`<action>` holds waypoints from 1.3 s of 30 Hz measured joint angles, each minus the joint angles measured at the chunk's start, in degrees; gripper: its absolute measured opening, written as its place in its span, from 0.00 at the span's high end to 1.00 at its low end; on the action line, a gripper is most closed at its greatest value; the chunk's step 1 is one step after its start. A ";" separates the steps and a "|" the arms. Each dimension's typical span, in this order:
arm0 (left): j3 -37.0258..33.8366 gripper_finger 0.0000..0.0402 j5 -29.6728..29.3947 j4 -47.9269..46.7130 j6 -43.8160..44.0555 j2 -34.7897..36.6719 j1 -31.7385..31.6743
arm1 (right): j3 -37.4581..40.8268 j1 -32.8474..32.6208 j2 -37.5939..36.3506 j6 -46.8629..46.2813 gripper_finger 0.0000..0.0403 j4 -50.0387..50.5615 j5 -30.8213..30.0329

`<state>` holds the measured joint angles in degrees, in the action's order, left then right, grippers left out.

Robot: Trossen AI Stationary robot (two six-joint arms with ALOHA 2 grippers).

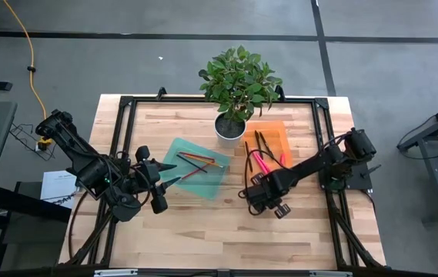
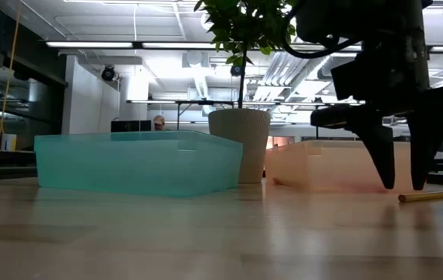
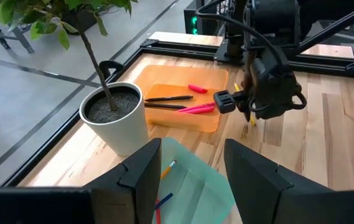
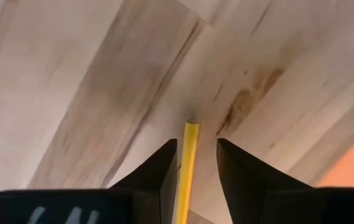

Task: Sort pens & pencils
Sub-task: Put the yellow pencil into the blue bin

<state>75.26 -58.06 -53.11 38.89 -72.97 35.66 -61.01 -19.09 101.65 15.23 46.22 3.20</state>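
Observation:
A teal tray point(image 1: 203, 185) at the table's middle holds several thin pencils point(image 1: 195, 159). Right of it, an orange tray point(image 1: 276, 131) holds black and pink pens point(image 3: 195, 107). My right gripper point(image 4: 196, 146) points straight down near the orange tray's near corner, open. A yellow pencil point(image 4: 188, 162) lies flat on the wood between its fingers, and the low view shows it on the table point(image 2: 433, 197). My left gripper point(image 1: 174, 182) hovers open over the teal tray's left edge with nothing between its fingers. My right gripper stands over one end of the yellow pencil, pointing down, with a finger on either side and lying along it. One finger sits close against the pencil's side point(image 4: 181, 171); I cannot tell whether it touches. The pencil rests flat on the table.
A potted plant in a white pot point(image 1: 230, 127) stands between the two trays at the far side. A black metal frame point(image 1: 126, 104) runs round the tabletop. Bare wood lies toward the near edge point(image 1: 226, 231).

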 joint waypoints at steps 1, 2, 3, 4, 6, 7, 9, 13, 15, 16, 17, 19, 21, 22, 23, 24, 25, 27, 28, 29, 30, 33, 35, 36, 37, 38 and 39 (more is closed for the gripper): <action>0.00 0.60 0.00 0.01 -0.01 0.00 0.00 | 0.00 -0.11 0.00 0.13 0.74 -0.02 -0.02; 0.00 0.60 0.00 -0.01 -0.01 0.00 0.00 | 0.00 -0.21 0.00 0.20 0.74 -0.07 -0.02; 0.00 0.60 0.00 0.01 -0.01 0.00 0.00 | 0.00 -0.29 0.00 0.22 0.74 -0.20 -0.02; 0.00 0.60 0.00 0.00 -0.01 0.00 0.00 | 0.00 -0.33 0.00 0.22 0.75 -0.27 -0.03; 0.00 0.60 0.00 -0.02 -0.01 0.00 0.00 | 0.00 -0.35 0.00 0.23 0.76 -0.43 -0.08; 0.00 0.60 0.00 -0.05 -0.01 0.00 0.00 | 0.00 -0.33 0.00 0.25 0.76 -0.59 -0.11; 0.00 0.60 0.00 -0.12 -0.01 0.00 0.00 | 0.00 -0.33 0.14 0.25 0.77 -0.89 -0.13; 0.00 0.60 0.00 -0.21 -0.01 0.00 0.00 | 0.00 -0.31 1.39 0.25 0.78 -0.82 -0.13; 0.00 0.60 0.00 -0.23 -0.01 0.00 0.00 | 0.00 -0.33 1.53 0.25 0.78 -0.99 -0.13; 0.00 0.60 0.00 -0.23 -0.01 0.00 0.00 | 0.00 -0.33 1.53 0.25 0.78 -1.05 -0.15; 0.00 0.60 0.00 -0.23 -0.01 0.00 0.00 | 0.00 -0.33 1.53 0.25 0.78 -1.21 -0.15; 0.00 0.60 0.00 -0.23 -0.01 0.00 0.00 | 0.00 -0.33 1.53 0.08 0.78 -1.26 -0.31; 0.00 0.60 0.00 -0.25 -0.01 0.00 0.00 | 0.00 -0.33 1.53 -0.01 0.78 -1.28 -0.79; 0.00 0.60 0.00 -0.27 -0.01 0.00 0.00 | 0.00 -0.33 1.53 -0.01 0.78 -1.36 -0.79; 0.00 0.60 0.00 -0.30 -0.01 0.00 0.00 | 0.00 -0.31 1.53 -0.03 0.78 -1.46 -0.81; 0.00 0.60 0.00 -0.35 -0.01 0.00 0.00 | 0.00 -0.31 1.53 -0.08 0.78 -1.44 -0.81; 0.00 0.60 0.00 -0.37 -0.01 0.00 0.00 | 0.00 -0.33 1.53 -0.14 0.78 -1.42 -0.83; 0.00 0.60 0.00 -0.40 -0.01 0.00 0.00 | 0.00 -0.33 1.55 -0.16 0.78 -1.42 -1.41; 0.00 0.60 0.00 -0.40 -0.01 0.00 0.00 | 0.01 -0.33 1.55 -0.16 0.78 -1.43 -1.73; 0.00 0.60 0.00 -0.42 -0.01 0.00 0.00 | 0.00 -0.30 1.55 -0.16 0.78 -1.42 -2.05; 0.00 0.60 0.00 -0.44 -0.01 0.00 0.00 | 0.00 -0.29 1.55 -0.16 0.78 -1.41 -2.17; 0.00 0.60 0.00 -0.45 -0.01 0.00 0.00 | 0.00 -0.29 1.55 -0.19 0.79 -1.22 -2.17; 0.00 0.60 0.00 -0.46 -0.01 0.00 0.00 | 0.00 -0.29 1.55 -0.19 0.79 -1.19 -2.12; 0.00 0.60 0.00 -0.45 -0.01 -0.02 0.00 | 0.00 -0.29 1.55 -0.20 0.79 -1.11 -1.76; 0.00 0.60 0.00 -0.46 -0.01 0.00 0.00 | 0.08 -0.29 1.55 -0.25 0.79 -1.06 -1.23; 0.00 0.60 0.00 -0.46 -0.01 0.00 0.00 | 0.48 -0.29 1.55 -0.45 0.79 -1.40 -0.85; 0.00 0.60 0.00 -0.47 -0.01 0.00 0.00 | 1.08 -0.29 1.55 -0.87 0.79 -1.64 -0.38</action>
<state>75.26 -58.06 -53.58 38.87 -72.97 35.66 -59.93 -19.38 103.19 14.37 44.58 2.82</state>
